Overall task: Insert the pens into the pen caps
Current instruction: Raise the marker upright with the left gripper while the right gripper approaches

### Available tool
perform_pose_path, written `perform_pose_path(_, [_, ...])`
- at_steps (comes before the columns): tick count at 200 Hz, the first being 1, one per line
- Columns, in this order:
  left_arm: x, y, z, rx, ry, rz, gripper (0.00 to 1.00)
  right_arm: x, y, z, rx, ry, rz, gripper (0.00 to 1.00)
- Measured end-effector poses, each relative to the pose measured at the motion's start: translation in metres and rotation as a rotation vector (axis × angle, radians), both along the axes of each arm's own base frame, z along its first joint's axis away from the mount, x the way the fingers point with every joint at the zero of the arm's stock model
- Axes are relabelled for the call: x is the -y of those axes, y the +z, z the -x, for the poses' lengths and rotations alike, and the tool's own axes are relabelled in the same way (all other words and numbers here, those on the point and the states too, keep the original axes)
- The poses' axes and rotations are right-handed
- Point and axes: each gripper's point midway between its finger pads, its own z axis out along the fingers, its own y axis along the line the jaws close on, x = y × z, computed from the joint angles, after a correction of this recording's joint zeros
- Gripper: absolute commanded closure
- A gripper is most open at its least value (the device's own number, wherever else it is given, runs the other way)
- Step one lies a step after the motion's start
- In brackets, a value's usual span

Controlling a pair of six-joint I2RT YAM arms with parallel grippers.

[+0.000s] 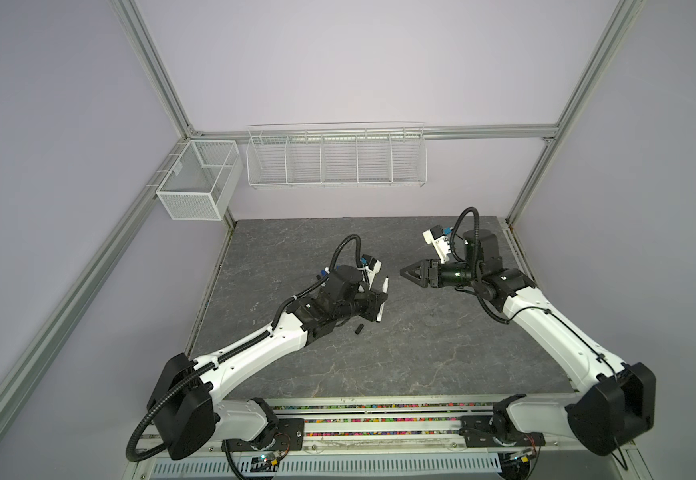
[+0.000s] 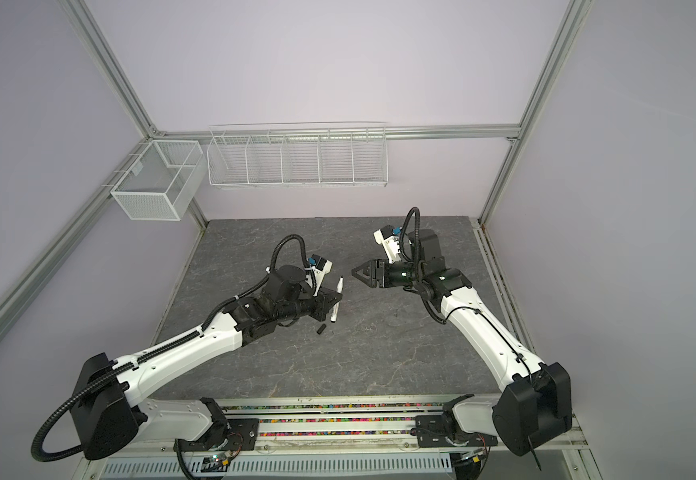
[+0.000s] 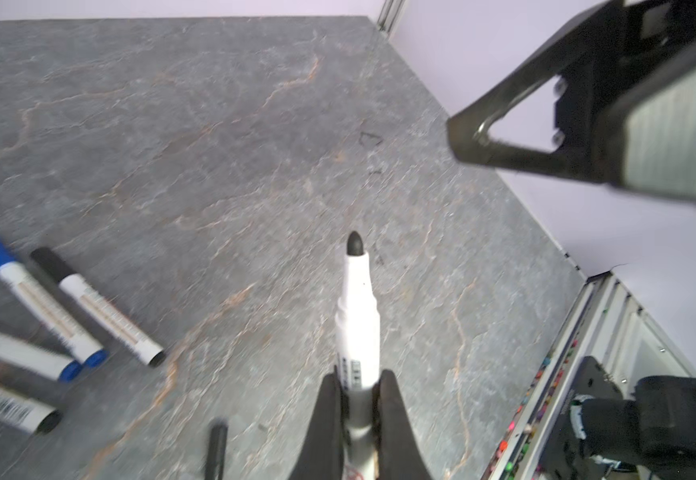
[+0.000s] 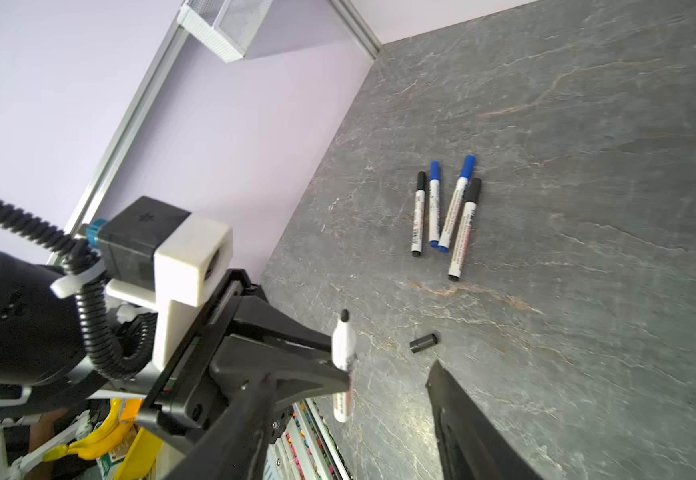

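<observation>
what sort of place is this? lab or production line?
Most likely a robotics lab test cell: aluminium frame with plain lilac walls around it, two arms mounted at the front edge of a slate-look tabletop, wire baskets hung on the back wall.

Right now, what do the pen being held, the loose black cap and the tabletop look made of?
The held pen looks like smooth white plastic, slightly glossy, with printed markings. The loose black cap looks like moulded plastic, hollow with a faint sheen. The tabletop reads as matte grey veined stone, though possibly a laminate print.
</observation>
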Motion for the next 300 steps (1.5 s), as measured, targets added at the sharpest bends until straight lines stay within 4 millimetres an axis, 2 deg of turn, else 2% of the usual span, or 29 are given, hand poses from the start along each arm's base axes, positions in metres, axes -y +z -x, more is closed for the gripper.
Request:
perform_pose_path(42, [0.023,0.005,0.0,0.006,-0.074,0.081,1.0,-0.015,0.008,0.004,0.014,0.039,-0.006,0.39])
perform_pose_path(117, [0.032,0.024,0.0,0.039,-0.112,0.152,1.0,-0.015,-0.012,-0.009,-0.016,0.004,0.052,0.43])
perform_pose_path(139, [0.034,0.028,0.0,0.044,-0.119,0.161,1.0,-0.015,-0.014,-0.009,-0.012,0.006,0.062,0.51])
perform_pose_path(177, [0.039,0.035,-0.002,0.049,-0.131,0.174,1.0,-0.021,-0.021,-0.012,-0.032,0.021,0.063,0.78])
perform_pose_path(204, [0.044,0.03,-0.004,0.037,-0.138,0.167,1.0,-0.022,-0.022,-0.014,-0.041,0.016,0.06,0.84])
perform_pose_path(211, [0.045,0.03,-0.005,0.035,-0.139,0.166,0.93,-0.021,-0.023,-0.015,-0.041,0.01,0.061,0.85])
perform_pose_path(217, [0.046,0.031,-0.006,0.035,-0.139,0.166,0.74,-0.02,-0.023,-0.016,-0.04,0.005,0.062,0.85])
perform_pose_path(224, [0.047,0.031,-0.007,0.034,-0.14,0.166,0.65,-0.02,-0.022,-0.017,-0.04,0.003,0.06,0.85])
perform_pose_path(247, [0.051,0.027,-0.008,0.028,-0.147,0.156,0.54,-0.021,-0.018,-0.016,-0.04,0.014,0.041,0.86])
perform_pose_path(276, [0.054,0.019,-0.009,0.011,-0.152,0.144,0.57,-0.023,-0.011,-0.015,-0.042,0.025,0.02,0.86])
perform_pose_path(300, [0.058,0.017,-0.01,0.003,-0.161,0.141,0.69,-0.024,-0.005,-0.016,-0.035,0.031,0.006,0.86])
